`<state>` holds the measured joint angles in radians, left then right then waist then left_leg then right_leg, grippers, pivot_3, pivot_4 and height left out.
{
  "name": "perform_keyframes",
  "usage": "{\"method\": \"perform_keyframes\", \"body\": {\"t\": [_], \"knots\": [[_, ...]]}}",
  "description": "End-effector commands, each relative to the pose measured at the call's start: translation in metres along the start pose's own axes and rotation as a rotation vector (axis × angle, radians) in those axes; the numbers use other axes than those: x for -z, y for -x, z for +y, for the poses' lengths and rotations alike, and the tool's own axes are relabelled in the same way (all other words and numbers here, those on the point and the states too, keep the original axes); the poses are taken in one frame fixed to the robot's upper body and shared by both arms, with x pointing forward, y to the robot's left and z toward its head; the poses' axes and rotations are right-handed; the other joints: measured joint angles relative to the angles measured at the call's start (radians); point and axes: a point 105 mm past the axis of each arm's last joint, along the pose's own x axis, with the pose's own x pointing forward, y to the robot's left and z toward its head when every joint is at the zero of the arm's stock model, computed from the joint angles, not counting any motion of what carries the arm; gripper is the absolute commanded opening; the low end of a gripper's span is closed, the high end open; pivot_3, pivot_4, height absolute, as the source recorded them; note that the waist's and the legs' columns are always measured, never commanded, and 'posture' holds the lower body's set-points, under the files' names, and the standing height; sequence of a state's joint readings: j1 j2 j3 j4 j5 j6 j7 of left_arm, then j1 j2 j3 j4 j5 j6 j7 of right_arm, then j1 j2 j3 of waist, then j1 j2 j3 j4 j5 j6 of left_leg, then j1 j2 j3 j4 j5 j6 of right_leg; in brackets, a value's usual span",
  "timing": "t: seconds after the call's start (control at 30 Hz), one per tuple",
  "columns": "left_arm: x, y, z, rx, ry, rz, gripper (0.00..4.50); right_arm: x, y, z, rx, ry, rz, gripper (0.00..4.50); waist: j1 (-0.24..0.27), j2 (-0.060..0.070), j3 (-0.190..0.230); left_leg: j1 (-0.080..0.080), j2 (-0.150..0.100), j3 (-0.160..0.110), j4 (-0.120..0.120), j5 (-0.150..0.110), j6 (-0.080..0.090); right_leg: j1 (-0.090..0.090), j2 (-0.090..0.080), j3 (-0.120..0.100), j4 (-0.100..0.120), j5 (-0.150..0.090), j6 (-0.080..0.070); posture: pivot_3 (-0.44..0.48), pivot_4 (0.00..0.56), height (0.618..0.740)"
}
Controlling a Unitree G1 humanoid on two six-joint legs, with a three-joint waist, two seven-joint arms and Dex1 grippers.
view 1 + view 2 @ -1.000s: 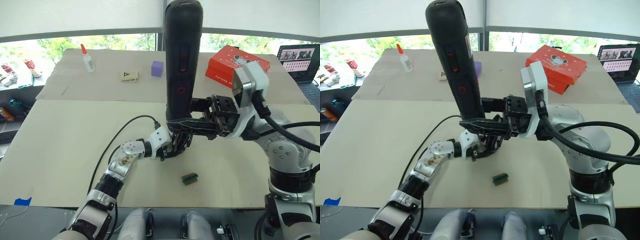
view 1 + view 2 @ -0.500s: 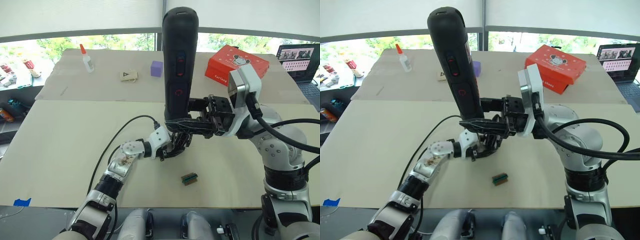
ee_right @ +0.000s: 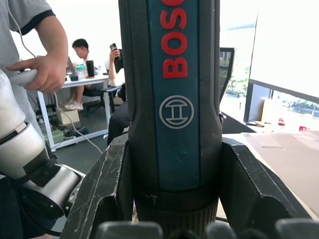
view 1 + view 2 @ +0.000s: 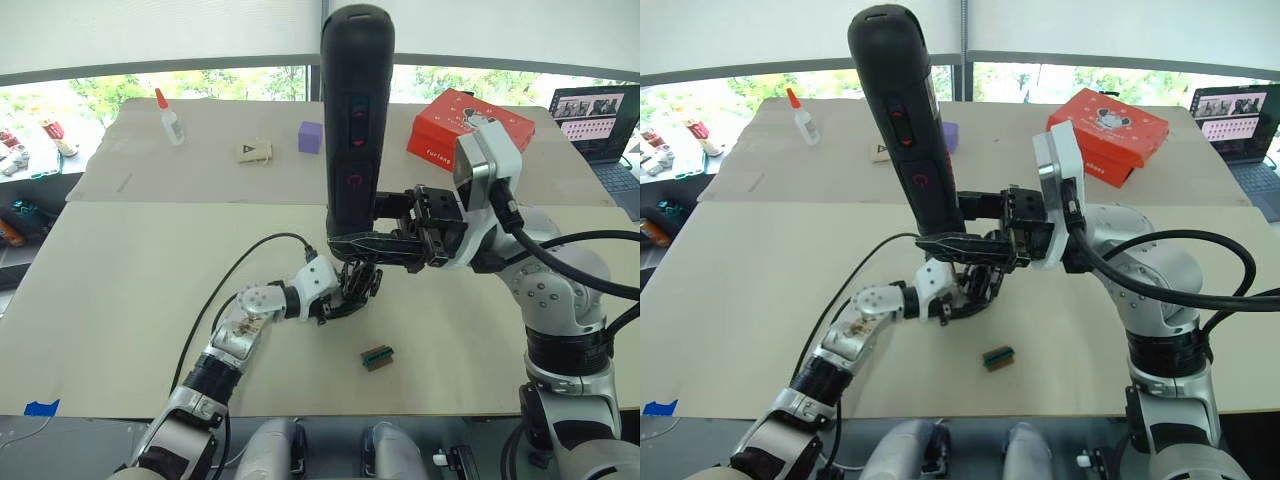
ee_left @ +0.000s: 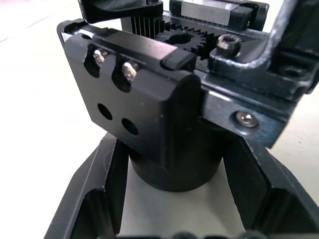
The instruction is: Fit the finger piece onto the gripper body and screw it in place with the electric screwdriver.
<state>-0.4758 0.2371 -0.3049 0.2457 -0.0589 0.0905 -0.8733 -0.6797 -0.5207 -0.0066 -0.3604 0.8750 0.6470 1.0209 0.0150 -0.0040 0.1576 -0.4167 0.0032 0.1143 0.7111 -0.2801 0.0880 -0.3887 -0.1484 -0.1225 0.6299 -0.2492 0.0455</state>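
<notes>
My right gripper (image 4: 350,243) is shut on the electric screwdriver (image 4: 352,120), low on its thick black handle, which stands nearly upright with its red buttons facing me. The bit end points down at the gripper body (image 4: 358,285), a black assembly resting on the table. My left gripper (image 4: 345,292) is shut on the round base of the gripper body (image 5: 169,164), one finger on each side. On top of it sit a gear and a black block (image 5: 134,94) with two screws and two empty holes. I cannot tell the finger piece apart from the body.
A small green-and-brown block (image 4: 378,356) lies on the table in front of the grippers. At the back are a red box (image 4: 450,125), a purple cube (image 4: 310,137), a card (image 4: 255,152), a glue bottle (image 4: 167,117) and a laptop (image 4: 595,110). People (image 3: 79,64) are in the room beyond the table.
The right arm has shifted slightly left with the screwdriver, and the handle has tilted a little. The left gripper keeps its hold on the gripper body in the same spot.
</notes>
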Motion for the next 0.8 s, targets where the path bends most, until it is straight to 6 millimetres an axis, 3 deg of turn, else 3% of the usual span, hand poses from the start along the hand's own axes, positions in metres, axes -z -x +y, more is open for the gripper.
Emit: {"method": "perform_keyframes", "body": {"t": [0.03, 0.8], "knots": [[-0.007, -0.0012, -0.0054, 0.024, -0.025, -0.02, 2.28, -0.0133, -0.0044, 0.0024, -0.015, 0.074, -0.024, 1.94, 0.0, 0.0, 0.0, 0.0, 0.0, 0.0, 0.0, 0.0, 0.0, 0.0, 0.0, 0.0, 0.0, 0.0, 0.0, 0.0, 0.15, 0.74], [-0.0067, -0.0009, -0.0107, 0.025, -0.02, -0.026, 2.28, -0.0057, -0.0076, -0.0034, -0.008, 0.1, 0.006, 1.94, 0.0, 0.0, 0.0, 0.0, 0.0, 0.0, 0.0, 0.0, 0.0, 0.0, 0.0, 0.0, 0.0, 0.0, 0.0, 0.0, 0.15, 0.74]]}}
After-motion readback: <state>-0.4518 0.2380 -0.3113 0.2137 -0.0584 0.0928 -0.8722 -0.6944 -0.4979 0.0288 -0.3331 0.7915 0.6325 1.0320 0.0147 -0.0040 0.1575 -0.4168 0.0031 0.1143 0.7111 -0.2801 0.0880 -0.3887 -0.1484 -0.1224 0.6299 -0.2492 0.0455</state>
